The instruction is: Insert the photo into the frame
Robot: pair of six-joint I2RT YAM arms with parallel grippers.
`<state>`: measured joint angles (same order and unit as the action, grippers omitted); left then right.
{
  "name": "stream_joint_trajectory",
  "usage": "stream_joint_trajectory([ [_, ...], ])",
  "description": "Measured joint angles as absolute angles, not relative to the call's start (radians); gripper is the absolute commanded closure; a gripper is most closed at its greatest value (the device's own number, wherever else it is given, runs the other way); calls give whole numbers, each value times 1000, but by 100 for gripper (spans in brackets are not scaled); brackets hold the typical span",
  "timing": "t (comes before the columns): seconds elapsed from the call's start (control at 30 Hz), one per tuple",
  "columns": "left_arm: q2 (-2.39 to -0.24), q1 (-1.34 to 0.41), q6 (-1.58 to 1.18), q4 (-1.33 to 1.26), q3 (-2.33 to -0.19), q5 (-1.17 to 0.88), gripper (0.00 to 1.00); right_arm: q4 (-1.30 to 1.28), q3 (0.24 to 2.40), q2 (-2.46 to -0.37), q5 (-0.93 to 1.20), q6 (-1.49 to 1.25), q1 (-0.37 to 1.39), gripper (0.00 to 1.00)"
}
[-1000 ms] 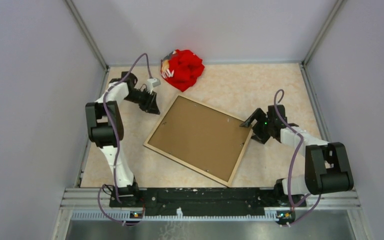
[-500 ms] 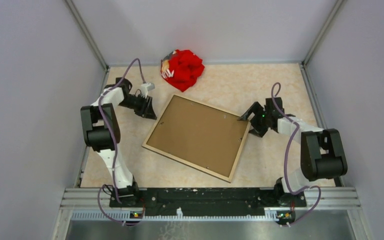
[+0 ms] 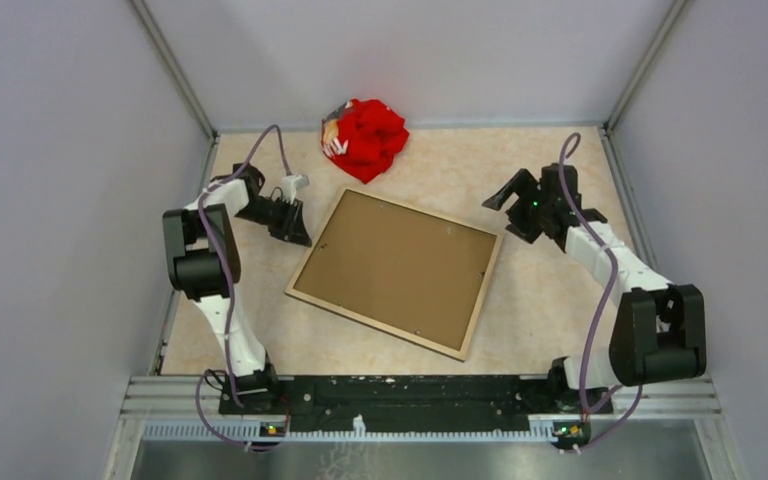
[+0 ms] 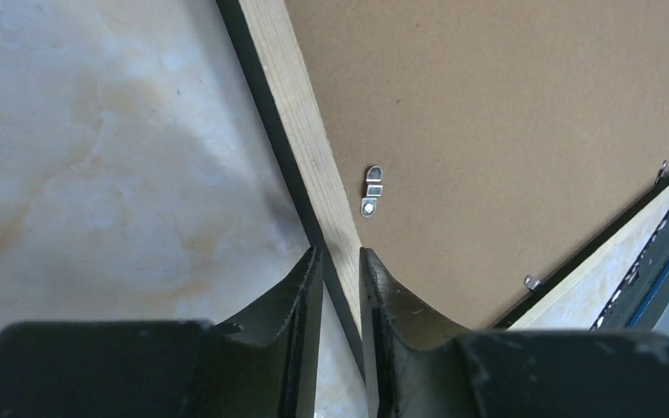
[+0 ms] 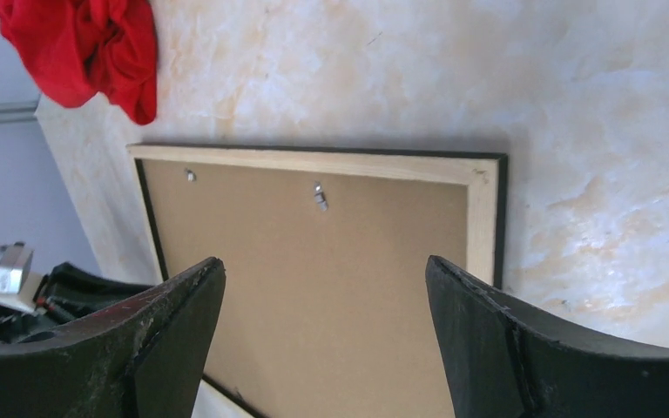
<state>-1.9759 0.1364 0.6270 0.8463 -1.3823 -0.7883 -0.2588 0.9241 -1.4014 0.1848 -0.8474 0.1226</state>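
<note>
The frame (image 3: 378,327) lies face down mid-table, its light wood back up. The photo's brown board back (image 3: 400,268) sits inside it; the printed side is hidden. My left gripper (image 3: 298,222) is at the frame's left edge. In the left wrist view its jaws (image 4: 340,254) stand a narrow gap apart over the wooden rail (image 4: 300,131), with table showing between them. My right gripper (image 3: 505,215) hovers wide open just off the frame's right corner, holding nothing. The right wrist view looks between its fingers (image 5: 324,266) onto the board (image 5: 331,348).
A red cloth bundle (image 3: 365,138) lies at the back, near the frame's far corner. Small metal tabs (image 4: 372,190) sit on the board's edge. Grey walls close in the table on the left, right and back.
The right arm has drawn back and away from the frame's right corner. The frame has turned slightly, its right corner further back. The left gripper shifted a little left along the frame's edge.
</note>
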Motion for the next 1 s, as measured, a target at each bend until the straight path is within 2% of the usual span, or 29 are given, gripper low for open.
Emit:
stream_joint_trajectory([
  [0.1,-2003,136,627,848,-1382,-791,76,-252,923,-1380,171,-861,171,16],
  [0.23,-2006,136,630,847,-1377,-801,69,-209,900,-1370,178,-888,260,16],
  [0.33,-2006,136,633,850,-1376,-804,71,-198,876,-1370,176,-915,323,16],
  [0.43,-2006,136,636,855,-1376,-802,79,-186,876,-1376,159,-940,384,16],
  [0.53,-2006,137,643,857,-1376,-796,100,-154,885,-1405,143,-970,458,16],
  [0.8,-2010,139,645,869,-1369,-824,100,-13,939,-1584,145,-1077,591,20],
  [1.0,-2010,137,645,872,-1324,-884,94,35,1091,-1746,144,-1112,663,20],
])
